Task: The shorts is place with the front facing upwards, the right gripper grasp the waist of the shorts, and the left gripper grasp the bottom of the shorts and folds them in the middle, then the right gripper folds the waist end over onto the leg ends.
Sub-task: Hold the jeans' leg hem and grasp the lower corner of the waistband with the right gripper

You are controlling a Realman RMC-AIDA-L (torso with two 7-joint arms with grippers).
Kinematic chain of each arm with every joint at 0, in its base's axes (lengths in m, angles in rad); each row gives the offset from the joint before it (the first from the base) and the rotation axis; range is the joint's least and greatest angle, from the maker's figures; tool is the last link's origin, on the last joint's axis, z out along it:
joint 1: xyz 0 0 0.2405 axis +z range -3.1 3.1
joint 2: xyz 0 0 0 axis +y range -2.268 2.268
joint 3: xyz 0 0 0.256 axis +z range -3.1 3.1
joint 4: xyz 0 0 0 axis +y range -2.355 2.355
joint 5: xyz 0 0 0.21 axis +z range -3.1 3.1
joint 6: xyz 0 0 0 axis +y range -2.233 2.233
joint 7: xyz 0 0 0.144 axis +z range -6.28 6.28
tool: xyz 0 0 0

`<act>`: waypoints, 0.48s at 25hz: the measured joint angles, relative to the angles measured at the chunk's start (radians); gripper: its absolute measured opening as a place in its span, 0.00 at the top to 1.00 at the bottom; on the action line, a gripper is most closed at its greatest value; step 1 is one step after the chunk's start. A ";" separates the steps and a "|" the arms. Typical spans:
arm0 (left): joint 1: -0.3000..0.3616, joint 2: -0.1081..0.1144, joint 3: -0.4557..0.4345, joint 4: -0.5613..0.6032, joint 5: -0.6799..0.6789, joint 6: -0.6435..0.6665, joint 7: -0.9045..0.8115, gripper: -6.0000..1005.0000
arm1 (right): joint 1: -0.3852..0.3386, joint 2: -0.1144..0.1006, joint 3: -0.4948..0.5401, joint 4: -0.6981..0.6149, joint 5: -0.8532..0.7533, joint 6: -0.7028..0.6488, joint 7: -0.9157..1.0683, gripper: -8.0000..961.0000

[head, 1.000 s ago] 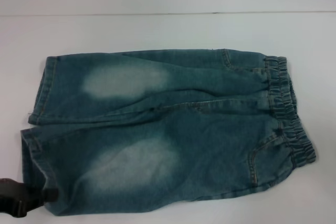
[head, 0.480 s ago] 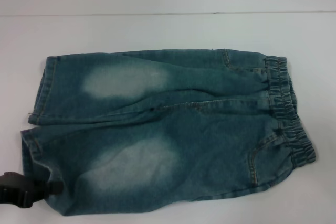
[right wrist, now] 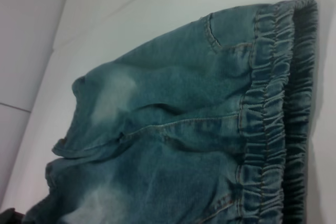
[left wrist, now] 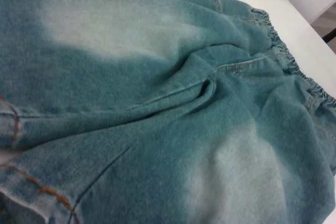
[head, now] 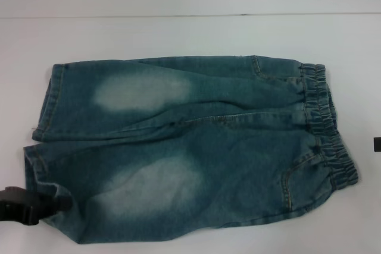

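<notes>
The blue-green denim shorts (head: 196,153) lie flat on the white table, front up, with pale patches on both thighs. The ruffled elastic waist (head: 324,123) points right; the bottom of the shorts (head: 50,99) points left. My left gripper (head: 59,204) is at the hem of the near leg, its tip touching the slightly bunched denim edge (head: 37,168). The left wrist view looks along the shorts (left wrist: 157,103) from the hem (left wrist: 31,182) towards the waist (left wrist: 283,51). At the right edge, a sliver of my right gripper (head: 377,144) shows just beyond the waist. The right wrist view shows the waist (right wrist: 278,103) close up.
The white table (head: 178,34) stretches behind the shorts to a back edge, with a pale wall beyond. Narrow strips of bare table lie left and right of the garment.
My left gripper has moved up and a little right along the near leg's hem, bunching the denim edge. A sliver of the right gripper has appeared at the right edge.
</notes>
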 joint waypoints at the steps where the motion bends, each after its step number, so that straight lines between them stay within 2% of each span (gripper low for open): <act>1: -0.002 0.000 -0.001 0.000 -0.001 -0.001 -0.002 0.99 | 0.005 0.000 -0.005 0.001 -0.002 0.003 0.001 0.05; 7: -0.006 -0.002 0.003 0.001 -0.016 -0.003 -0.015 0.99 | 0.037 0.016 -0.012 0.007 -0.022 0.026 0.017 0.05; 12: -0.008 -0.002 0.004 -0.002 -0.020 -0.003 -0.016 0.99 | 0.040 0.016 -0.022 0.008 -0.025 0.039 0.025 0.05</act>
